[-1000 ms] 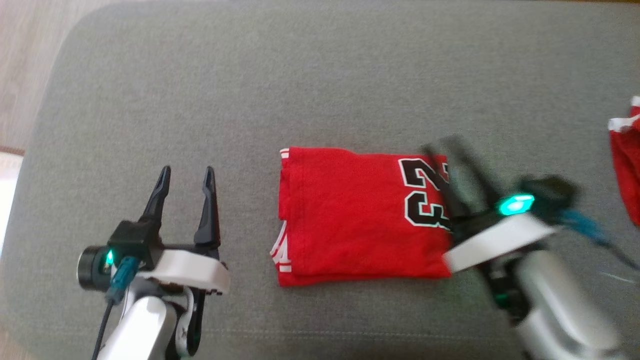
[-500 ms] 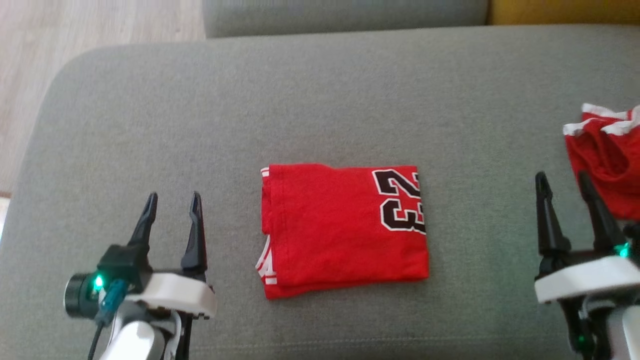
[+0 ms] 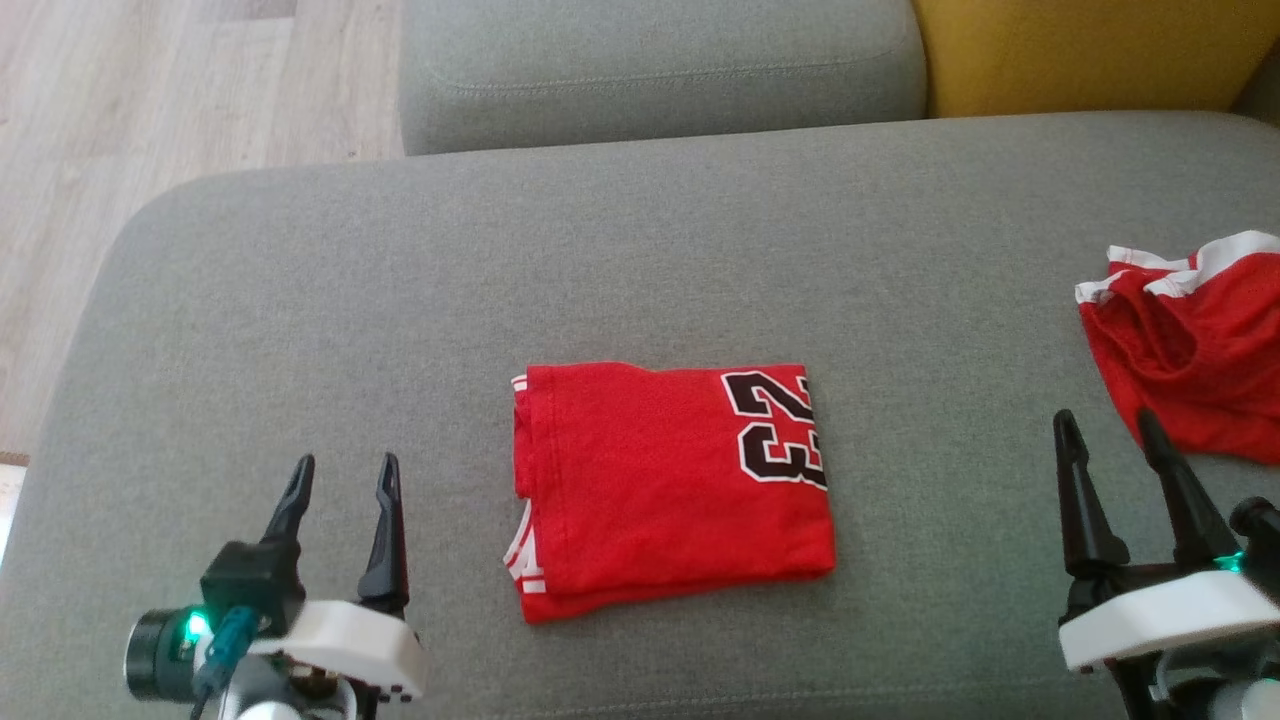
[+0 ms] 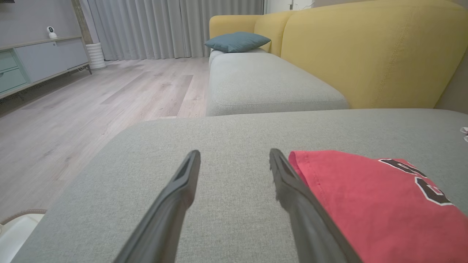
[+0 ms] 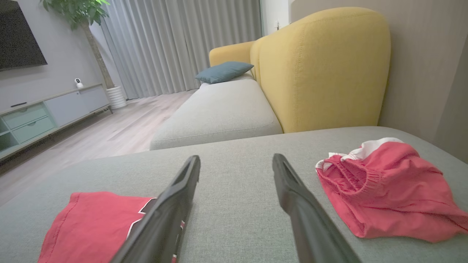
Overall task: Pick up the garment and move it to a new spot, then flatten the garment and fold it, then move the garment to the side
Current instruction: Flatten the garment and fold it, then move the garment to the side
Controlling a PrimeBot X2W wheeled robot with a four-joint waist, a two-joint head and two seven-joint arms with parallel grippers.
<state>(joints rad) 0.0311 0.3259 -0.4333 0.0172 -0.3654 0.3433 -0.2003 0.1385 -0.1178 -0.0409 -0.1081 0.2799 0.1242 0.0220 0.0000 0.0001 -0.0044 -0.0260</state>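
Grey cushion (image 3: 600, 250): we see left gripper (image 3: 346, 460) and right gripper (image 3: 1104, 416) parted, empty, flanking the jersey (image 3: 670, 480); right wrist view adds shorts (image 5: 387, 186).

Grey sofa (image 3: 300, 300); yellow backrest (image 3: 1080, 50); blue pillow (image 4: 237, 41); wooden floor (image 3: 150, 100).

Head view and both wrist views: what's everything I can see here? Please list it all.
folded jersey: one, red with black number, middle of the seat cushion, between the grippers
crumpled garment: one, red with white trim, right end of that cushion
seat cushion: one, grey, under both
farther seat: one, grey, beyond it
backrest: one, yellow, right of the farther seat
pillow: one, blue, far end of the farther seat
floor: pale wood, left of the seats
curtains: grey, far wall
left gripper: one, dark fingers, open, left of the jersey
right gripper: one, dark fingers, open, near the crumpled garment
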